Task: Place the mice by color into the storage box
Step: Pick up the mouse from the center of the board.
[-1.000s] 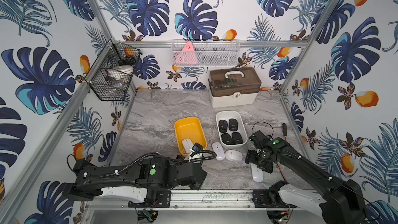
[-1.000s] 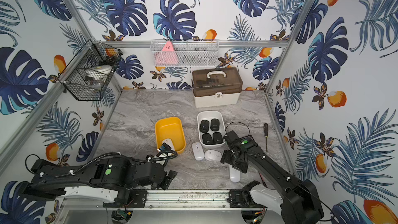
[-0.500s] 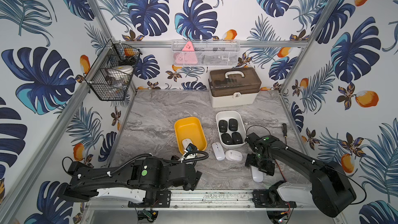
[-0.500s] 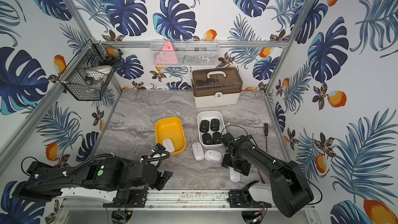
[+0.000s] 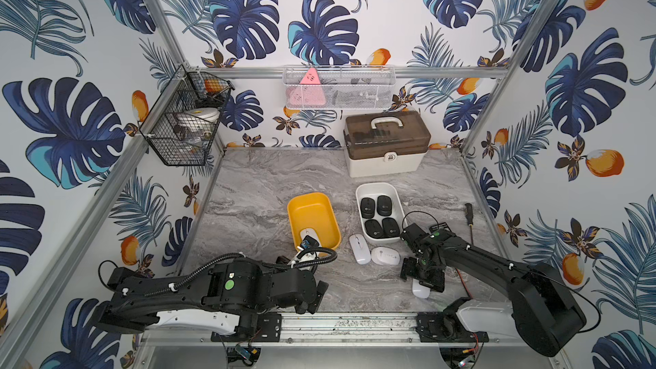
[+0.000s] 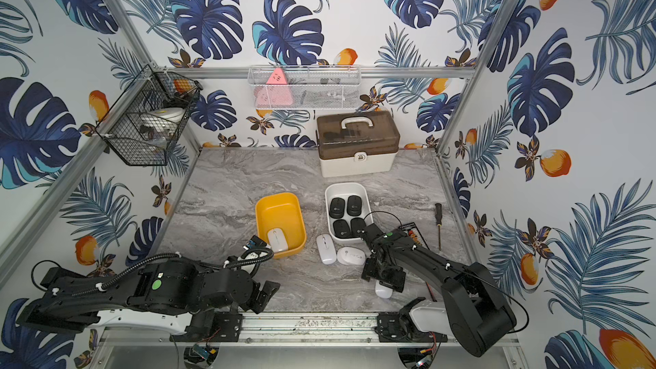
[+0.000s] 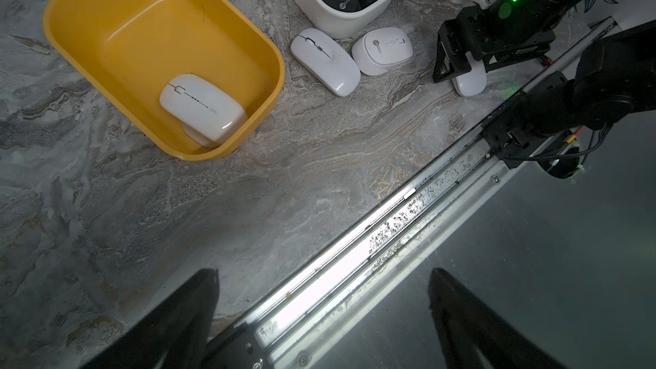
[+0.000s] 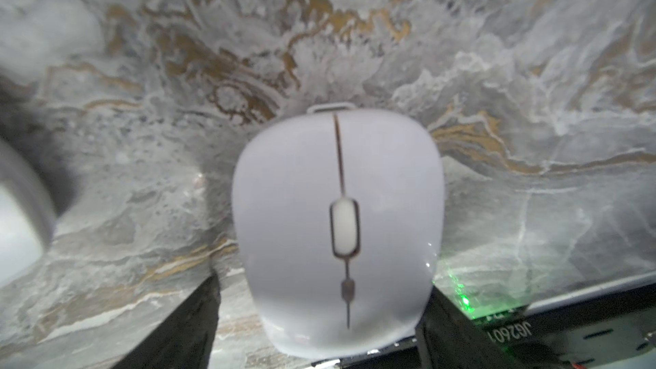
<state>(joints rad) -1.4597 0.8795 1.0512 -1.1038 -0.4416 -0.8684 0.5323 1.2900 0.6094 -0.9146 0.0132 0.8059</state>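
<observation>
A yellow bin [image 5: 297, 211] holds one white mouse [image 5: 308, 236] at its near end. Beside it a white bin [image 5: 376, 189] holds several black mice [image 5: 378, 216]. Two white mice [image 5: 359, 249] [image 5: 385, 255] lie on the table in front of the white bin. Another white mouse [image 8: 337, 179] lies near the front edge, between the fingers of my right gripper [image 8: 321, 283], which is open with a gap on one side. My left gripper [image 7: 323, 273] hangs open and empty over the front rail.
A case with a brown lid [image 5: 387, 143] stands at the back. A screwdriver [image 5: 469, 221] lies by the right wall. A black wire basket [image 5: 184, 126] hangs on the left wall and a white mesh basket [image 5: 337, 86] on the back wall. A metal rail [image 5: 348, 324] runs along the front.
My right gripper has come down toward the front, over the white mouse near the table edge. The left arm has drawn back a little from the yellow bin.
</observation>
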